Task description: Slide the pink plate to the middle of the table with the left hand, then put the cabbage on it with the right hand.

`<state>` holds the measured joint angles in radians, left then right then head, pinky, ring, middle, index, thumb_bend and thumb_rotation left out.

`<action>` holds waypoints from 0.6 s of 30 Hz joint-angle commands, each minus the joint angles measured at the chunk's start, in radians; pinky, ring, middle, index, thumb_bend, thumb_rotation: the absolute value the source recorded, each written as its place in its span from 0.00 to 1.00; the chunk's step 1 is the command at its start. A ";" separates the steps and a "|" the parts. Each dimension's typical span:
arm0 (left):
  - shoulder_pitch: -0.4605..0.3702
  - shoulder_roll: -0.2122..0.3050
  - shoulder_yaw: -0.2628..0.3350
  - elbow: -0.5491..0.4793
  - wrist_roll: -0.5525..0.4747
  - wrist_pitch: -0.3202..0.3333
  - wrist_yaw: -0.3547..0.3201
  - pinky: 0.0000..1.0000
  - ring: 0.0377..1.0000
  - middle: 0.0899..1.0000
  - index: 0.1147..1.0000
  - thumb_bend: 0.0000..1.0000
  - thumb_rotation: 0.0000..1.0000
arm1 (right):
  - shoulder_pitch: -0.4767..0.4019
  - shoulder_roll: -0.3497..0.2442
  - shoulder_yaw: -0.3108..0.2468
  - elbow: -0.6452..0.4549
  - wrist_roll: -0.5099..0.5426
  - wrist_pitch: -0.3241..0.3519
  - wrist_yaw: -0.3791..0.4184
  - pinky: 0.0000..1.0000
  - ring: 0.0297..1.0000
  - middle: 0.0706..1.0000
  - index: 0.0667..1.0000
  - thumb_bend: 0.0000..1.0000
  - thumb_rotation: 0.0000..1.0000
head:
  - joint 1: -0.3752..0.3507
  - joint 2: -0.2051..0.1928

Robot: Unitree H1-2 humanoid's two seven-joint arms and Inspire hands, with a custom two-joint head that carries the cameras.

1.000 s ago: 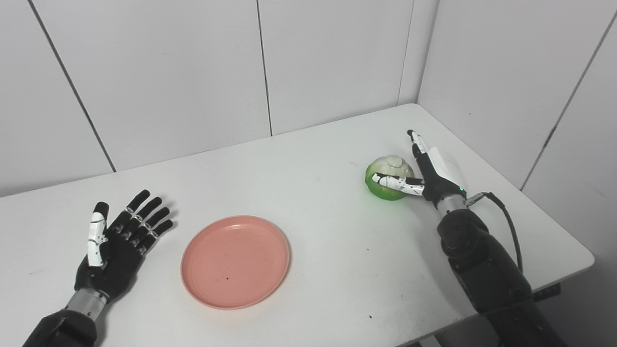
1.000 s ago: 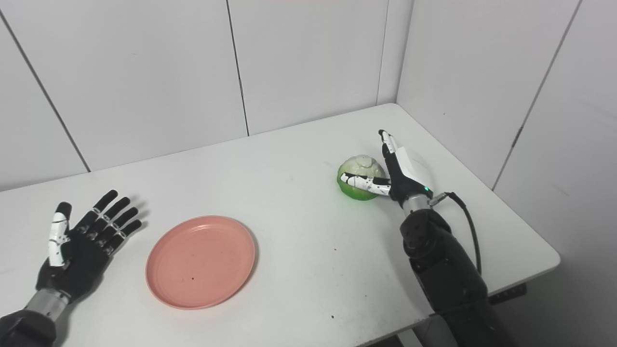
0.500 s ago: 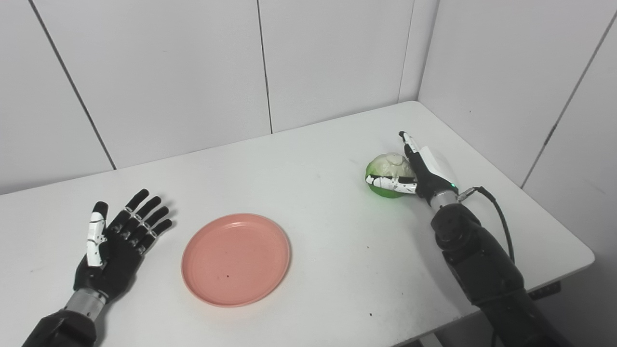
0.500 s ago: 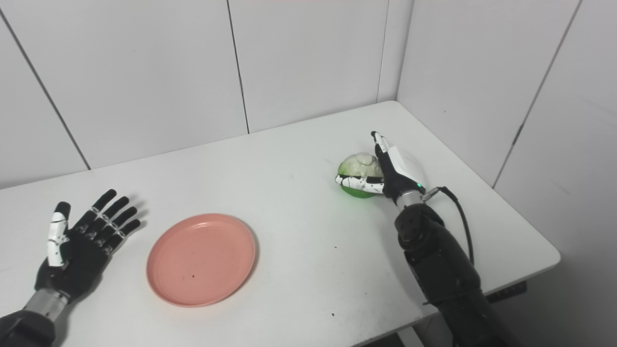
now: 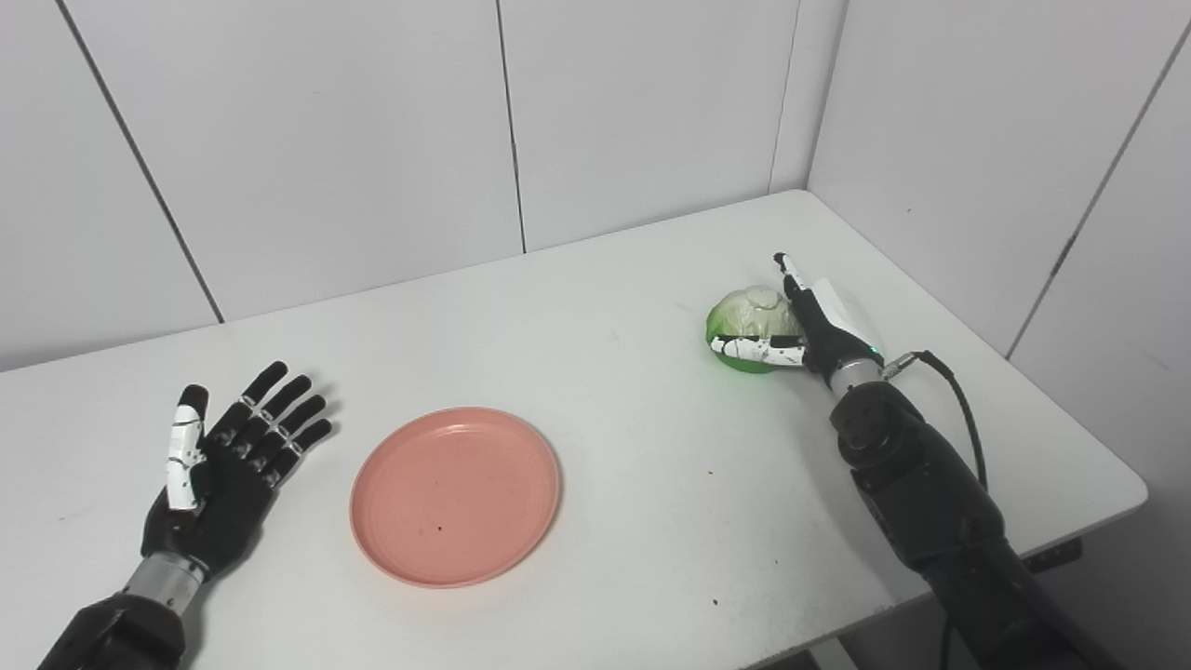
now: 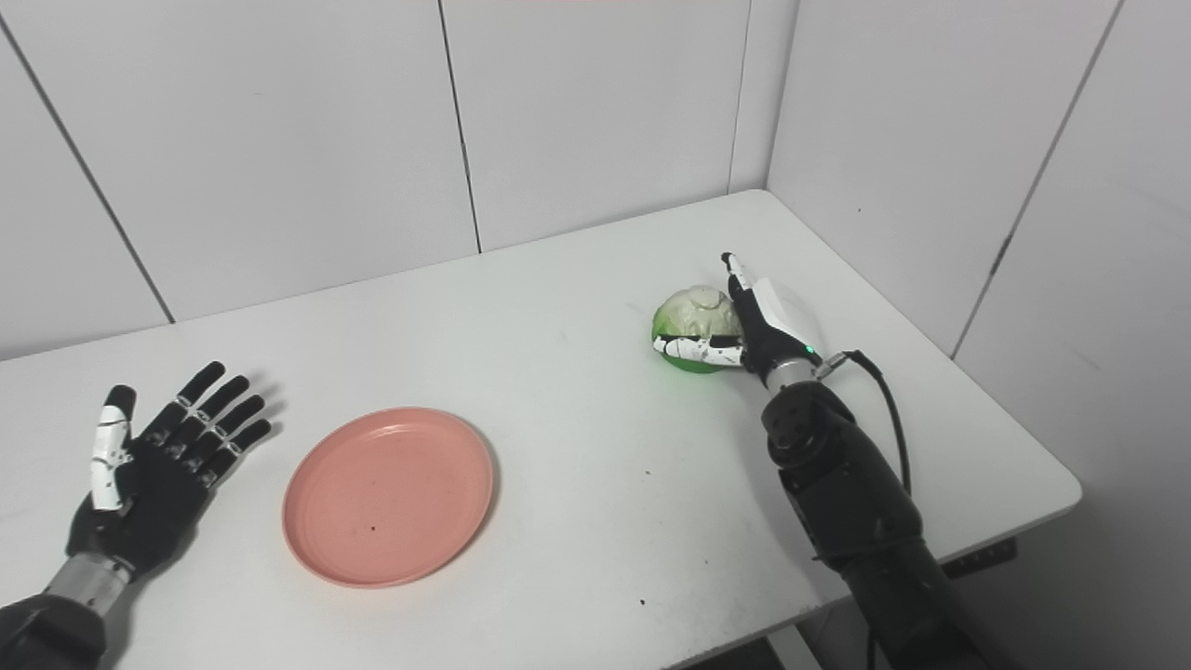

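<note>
Green-and-white cabbage (image 5: 750,321) is getting boxed in on the right side of the table (image 5: 614,437): over the last second the right hand (image 5: 811,321) has been sliding in against it, thumb now wrapping across the front of it low down, the other fingers running up its far side. Compared with a moment ago the hand is sitting tighter to it, though I can't really tell if the fingers have fully clamped yet, so I'd call it closing on the cabbage rather than holding it. It's not looking lifted either, as far as I can see it's resting on the table. Meanwhile the plate (image 5: 455,495) is lying left of centre, well apart from the cabbage, and hasn't budged, and the left hand (image 5: 223,454) is lying palm up beside it, fingers spread wide, holding nothing. So my read is the slide part is finished and the pick-up is just starting. Head count: one plate, one cabbage, two hands, one table, nothing else lying around.
</note>
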<state>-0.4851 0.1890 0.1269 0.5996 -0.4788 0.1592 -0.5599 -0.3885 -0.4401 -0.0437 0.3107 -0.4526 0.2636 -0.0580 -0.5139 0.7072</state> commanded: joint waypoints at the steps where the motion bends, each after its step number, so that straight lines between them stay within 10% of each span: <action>1: 0.050 0.008 -0.015 0.031 0.037 0.073 0.040 0.84 0.85 0.86 0.85 0.63 1.00 | -0.035 -0.019 -0.016 -0.015 0.024 -0.061 -0.032 0.73 0.80 0.81 0.86 1.00 0.34 | 0.001 0.001; 8: 0.051 0.009 -0.016 0.024 0.033 0.084 0.043 0.84 0.86 0.86 0.85 0.64 1.00 | -0.022 -0.019 -0.010 -0.049 0.065 -0.054 -0.009 0.53 0.55 0.57 0.63 0.87 0.09 | 0.004 0.006; 11: 0.052 0.010 -0.017 0.023 0.033 0.082 0.038 0.85 0.86 0.86 0.85 0.64 1.00 | -0.022 -0.028 0.003 -0.039 0.072 -0.057 0.001 0.49 0.51 0.53 0.47 0.57 0.13 | 0.005 0.009; 18: 0.052 0.010 -0.019 0.020 0.033 0.085 0.038 0.84 0.85 0.86 0.85 0.64 1.00 | -0.023 -0.031 0.017 -0.024 0.073 -0.073 -0.011 0.42 0.45 0.44 0.46 0.53 0.01 | 0.005 0.009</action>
<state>-0.4772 0.1900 0.1238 0.5844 -0.4787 0.1657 -0.5550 -0.3878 -0.4536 -0.0314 0.2931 -0.3747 0.2255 -0.0639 -0.5093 0.7164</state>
